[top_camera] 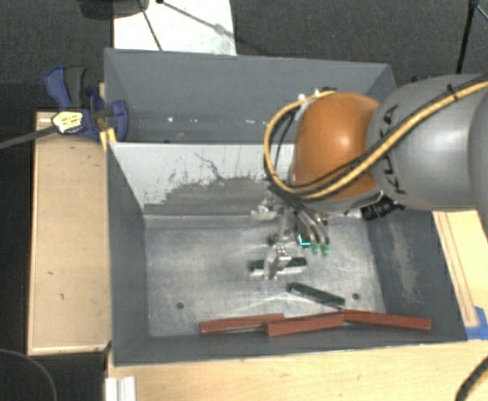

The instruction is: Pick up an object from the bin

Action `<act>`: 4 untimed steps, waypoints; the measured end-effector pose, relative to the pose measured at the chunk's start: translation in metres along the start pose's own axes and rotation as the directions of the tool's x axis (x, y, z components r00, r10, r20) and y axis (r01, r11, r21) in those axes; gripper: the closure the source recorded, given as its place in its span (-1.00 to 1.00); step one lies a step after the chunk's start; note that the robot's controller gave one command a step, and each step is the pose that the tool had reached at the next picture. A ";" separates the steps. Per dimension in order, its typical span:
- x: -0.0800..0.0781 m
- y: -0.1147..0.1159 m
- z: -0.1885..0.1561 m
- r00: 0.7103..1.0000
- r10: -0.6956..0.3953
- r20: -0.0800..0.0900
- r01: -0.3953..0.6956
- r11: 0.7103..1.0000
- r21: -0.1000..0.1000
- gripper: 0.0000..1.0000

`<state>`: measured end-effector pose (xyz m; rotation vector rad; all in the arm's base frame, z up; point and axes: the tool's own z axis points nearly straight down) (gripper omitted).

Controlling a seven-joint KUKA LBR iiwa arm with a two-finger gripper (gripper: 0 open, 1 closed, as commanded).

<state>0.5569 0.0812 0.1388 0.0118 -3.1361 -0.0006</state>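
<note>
1. The slim dark stick (316, 293) lies flat on the floor of the grey metal bin (185, 291), just beside the gripper (279, 261). An off-centre descent would likely skid it toward the long red-brown strips (311, 323) at the near wall.
2. The arm reaches in from the right, its wrist bent steeply down and the gripper low over mid-floor. Whether the gripper is released or clenched cannot be told.

gripper (277, 266): bin (185, 266) middle | bar (315, 293): just before it | strips (311, 323): near wall (end to end)

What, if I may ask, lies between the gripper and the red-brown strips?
In the camera view, a small dark stick lies between gripper and red-brown strips.
</note>
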 end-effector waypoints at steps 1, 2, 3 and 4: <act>-0.002 0.000 -0.004 1.000 0.002 0.008 -0.002 1.000 -0.001 -1.00; -0.023 -0.028 0.063 0.999 -0.037 0.018 0.037 0.999 -0.001 1.00; -0.023 -0.028 0.063 0.999 -0.036 0.018 0.036 0.999 -0.001 1.00; -0.021 -0.015 -0.123 0.999 -0.045 0.017 0.045 0.999 0.000 1.00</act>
